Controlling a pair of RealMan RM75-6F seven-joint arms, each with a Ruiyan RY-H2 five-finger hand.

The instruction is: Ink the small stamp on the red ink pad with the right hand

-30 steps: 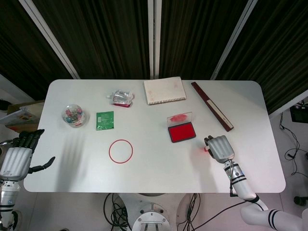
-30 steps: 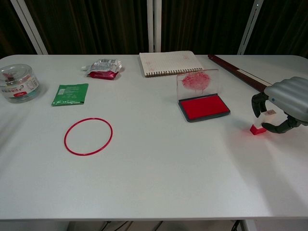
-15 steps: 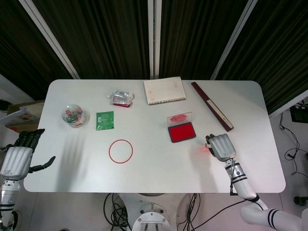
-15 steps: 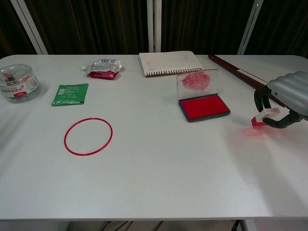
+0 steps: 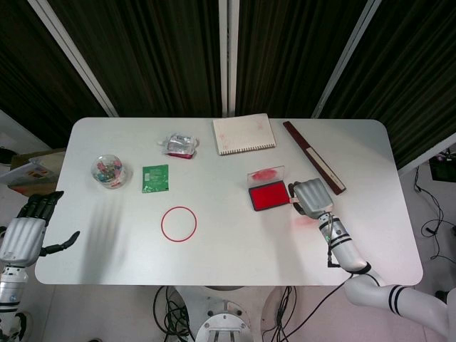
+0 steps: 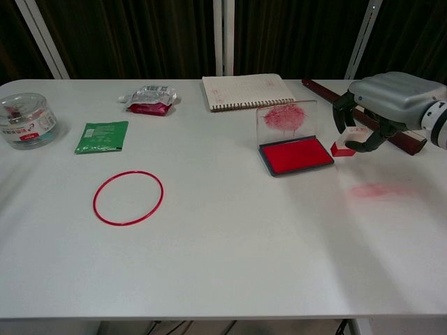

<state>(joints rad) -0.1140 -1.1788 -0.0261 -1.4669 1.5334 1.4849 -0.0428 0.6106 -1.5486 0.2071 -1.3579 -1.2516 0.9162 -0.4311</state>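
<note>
Small stamp (image 5: 293, 208) is mostly hidden under the right hand (image 5: 308, 197) in the head view, at 3 o'clock of the one red ink pad (image 5: 268, 197). Left hand (image 5: 24, 235) is released.

In the chest view, right hand (image 6: 386, 100) pinches the one stamp (image 6: 346, 142) by its top, lifted just beside the pad (image 6: 296, 155). It seems light and stiff.

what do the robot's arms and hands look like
Both hands have ribbed silver-grey backs and black fingers: the right hand in both views, the left hand only in the head view. The right arm is white, with a thin dark cable along the forearm and black bands near the elbow.
</note>
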